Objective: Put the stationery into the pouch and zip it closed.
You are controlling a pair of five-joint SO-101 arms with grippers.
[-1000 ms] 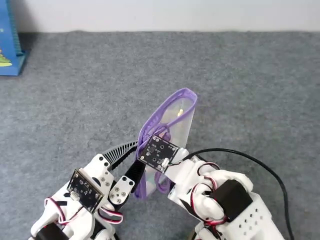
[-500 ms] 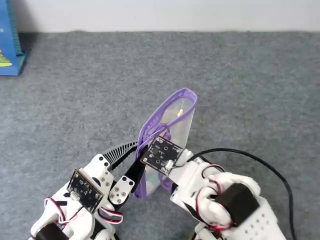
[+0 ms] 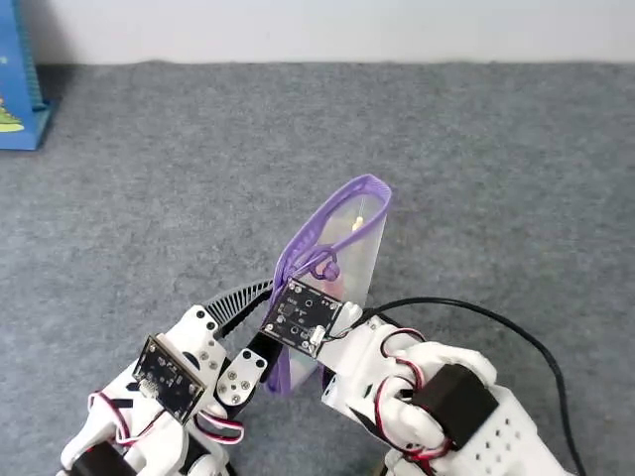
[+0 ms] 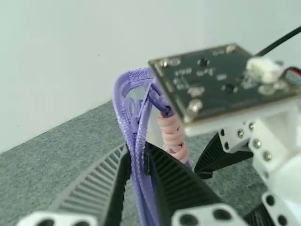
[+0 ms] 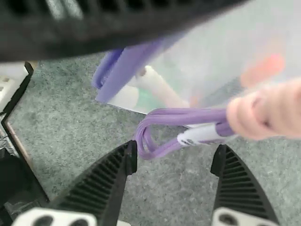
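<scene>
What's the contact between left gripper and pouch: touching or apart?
Touching. The left wrist view shows the left gripper shut on the pouch, both ribbed jaws pressed against its purple zipper band with no gap.

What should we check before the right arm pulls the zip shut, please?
1. Left gripper clamped on pouch edge: ok.
2. Pouch upright: ok.
3. Stationery inside pouch: ok for what shows through the wall.
4. Right gripper open around pull loop: ok.
5. Pull loop gripped: not ok.
6. Zip shut: not ok, far end gapes.
</scene>
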